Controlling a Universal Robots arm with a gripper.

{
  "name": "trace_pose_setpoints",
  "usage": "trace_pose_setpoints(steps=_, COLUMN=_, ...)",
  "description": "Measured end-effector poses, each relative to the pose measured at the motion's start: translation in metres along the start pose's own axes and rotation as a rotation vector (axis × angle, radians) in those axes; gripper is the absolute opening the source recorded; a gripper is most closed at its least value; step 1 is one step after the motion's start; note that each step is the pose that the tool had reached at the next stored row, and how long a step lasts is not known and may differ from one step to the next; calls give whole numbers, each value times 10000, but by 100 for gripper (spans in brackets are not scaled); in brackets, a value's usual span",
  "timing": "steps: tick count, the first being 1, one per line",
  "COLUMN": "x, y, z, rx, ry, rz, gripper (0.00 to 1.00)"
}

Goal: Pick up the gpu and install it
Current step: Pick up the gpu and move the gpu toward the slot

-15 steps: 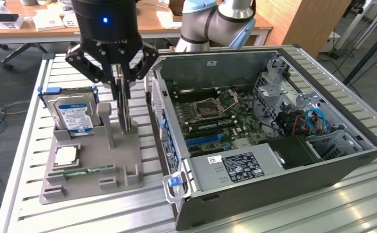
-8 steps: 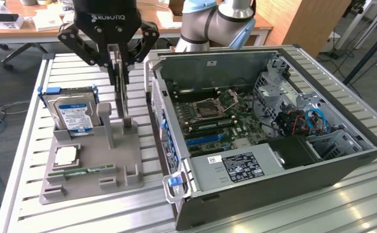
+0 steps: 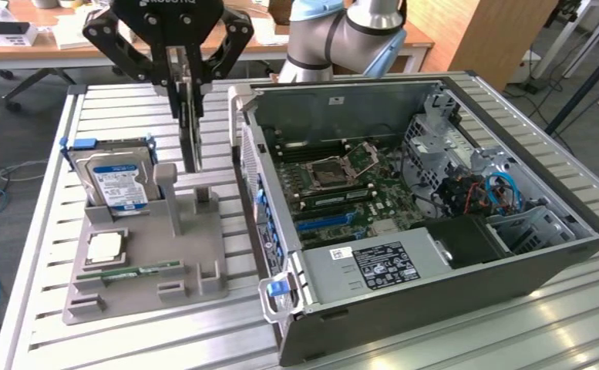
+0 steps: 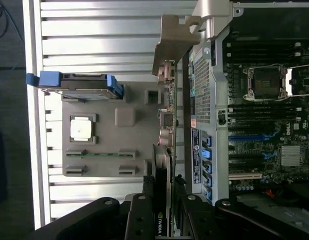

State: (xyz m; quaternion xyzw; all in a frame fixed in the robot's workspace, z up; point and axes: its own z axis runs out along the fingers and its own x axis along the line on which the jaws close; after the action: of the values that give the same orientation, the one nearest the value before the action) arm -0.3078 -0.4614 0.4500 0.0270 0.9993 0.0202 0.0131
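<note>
The gpu (image 3: 190,142) is a thin dark card seen edge-on, hanging upright from my gripper (image 3: 186,85), which is shut on its upper edge. It hovers above the back part of the grey parts holder (image 3: 191,247), to the exterior view's left of the open computer case (image 3: 453,293). In the wrist view the gpu (image 4: 168,120) runs out from between my black fingers (image 4: 144,205), and its silver bracket (image 4: 175,40) sits at the far end beside the case wall. The motherboard (image 3: 330,181) lies exposed inside the case, with a blue slot (image 3: 325,223) on it.
On the grey holder stand a silver hard drive with a blue-white label (image 3: 119,181), a square processor chip (image 3: 106,248) and a narrow green memory stick (image 3: 129,271). The case's power supply (image 3: 381,262) and cables (image 3: 484,193) fill its near and right parts. The slatted metal table (image 3: 135,339) surrounds everything.
</note>
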Motion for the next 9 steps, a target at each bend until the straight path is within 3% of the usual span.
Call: trace_pose_setpoints(steps=9, x=-45, y=4, z=-30, rx=0, ry=1, rz=0, gripper=26)
